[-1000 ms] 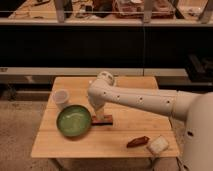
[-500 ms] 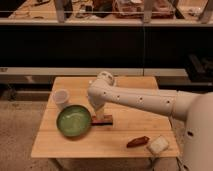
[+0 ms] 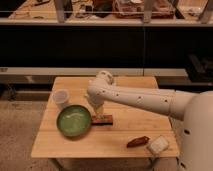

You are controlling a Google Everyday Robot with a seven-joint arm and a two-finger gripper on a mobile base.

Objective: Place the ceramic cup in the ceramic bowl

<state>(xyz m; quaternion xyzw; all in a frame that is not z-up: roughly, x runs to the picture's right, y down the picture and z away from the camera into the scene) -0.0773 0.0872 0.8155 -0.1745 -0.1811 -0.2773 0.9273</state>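
Note:
The ceramic cup (image 3: 60, 98) is small, white and handleless, standing upright at the far left of the wooden table (image 3: 125, 137). The ceramic bowl (image 3: 74, 121) is wide, shallow and glossy green, just in front of and right of the cup, with nothing in it. My white arm reaches in from the right across the table. The gripper (image 3: 98, 111) points down at the bowl's right rim, just above a flat reddish-brown block (image 3: 102, 119). It is about a bowl's width to the right of the cup.
A brown elongated object (image 3: 137, 142) and a pale sponge-like block (image 3: 158, 145) lie near the table's front right corner. A dark counter with a glass front stands behind the table. The floor is speckled grey.

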